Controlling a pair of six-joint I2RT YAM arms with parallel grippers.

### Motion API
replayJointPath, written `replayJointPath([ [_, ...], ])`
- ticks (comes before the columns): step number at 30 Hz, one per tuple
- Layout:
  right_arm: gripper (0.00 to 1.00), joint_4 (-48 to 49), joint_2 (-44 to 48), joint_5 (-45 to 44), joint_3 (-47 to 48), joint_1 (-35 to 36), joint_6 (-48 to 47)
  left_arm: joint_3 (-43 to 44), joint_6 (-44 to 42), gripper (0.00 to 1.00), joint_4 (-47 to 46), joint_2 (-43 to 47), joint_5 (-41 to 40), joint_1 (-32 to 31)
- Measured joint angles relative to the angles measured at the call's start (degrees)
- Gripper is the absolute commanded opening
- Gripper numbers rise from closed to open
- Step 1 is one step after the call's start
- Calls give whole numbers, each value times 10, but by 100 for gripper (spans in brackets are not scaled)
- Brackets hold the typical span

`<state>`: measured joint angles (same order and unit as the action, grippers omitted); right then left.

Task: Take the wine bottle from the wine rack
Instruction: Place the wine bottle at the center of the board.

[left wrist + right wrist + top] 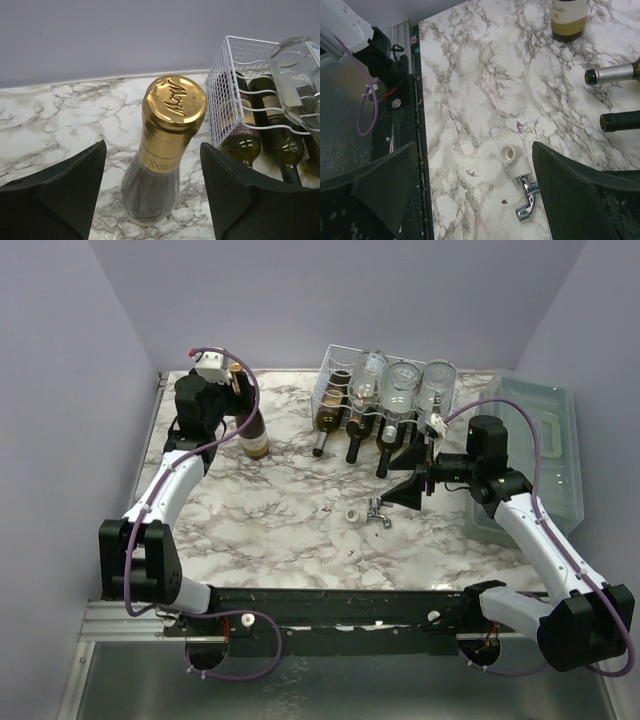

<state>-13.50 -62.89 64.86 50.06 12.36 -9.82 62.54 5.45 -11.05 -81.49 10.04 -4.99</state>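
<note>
A wine bottle (252, 430) with a gold foil top (172, 107) stands upright on the marble table, left of the white wire wine rack (335, 365) (224, 87). My left gripper (228, 380) (152, 150) hovers over the bottle's neck, open, one finger on each side with a gap to the glass. Several more bottles lie in the rack: dark ones (357, 430) below and clear ones (403, 382) on top. My right gripper (402, 476) (472, 150) stands open and empty above the table, in front of the rack.
A white pipe fitting with a chrome tap (372, 513) (520, 175) lies on the marble under the right gripper. A translucent lidded bin (548, 440) sits at the right edge. The necks of the rack's dark bottles (612, 74) stick out toward the right gripper.
</note>
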Motion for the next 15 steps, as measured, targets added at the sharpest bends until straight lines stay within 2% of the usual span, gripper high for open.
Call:
replayJointPath([
  [4,100,0,-1,1,0,0,-9,1,-2,54,-43,-32,-5,0],
  [5,100,-1,-2,2,0,0,-11,2,-1,43,-49,-39,-5,0],
  [6,100,-1,-3,2,0,0,-13,2,-1,25,-56,-44,-5,0],
  [7,100,-1,-5,2,0,0,-16,2,-1,11,-59,-47,-5,0],
  [8,100,-2,-5,2,0,0,-17,2,-3,2,-61,-48,-2,0],
  [15,100,-13,-11,2,0,0,-26,8,-28,0,-62,-50,2,3],
])
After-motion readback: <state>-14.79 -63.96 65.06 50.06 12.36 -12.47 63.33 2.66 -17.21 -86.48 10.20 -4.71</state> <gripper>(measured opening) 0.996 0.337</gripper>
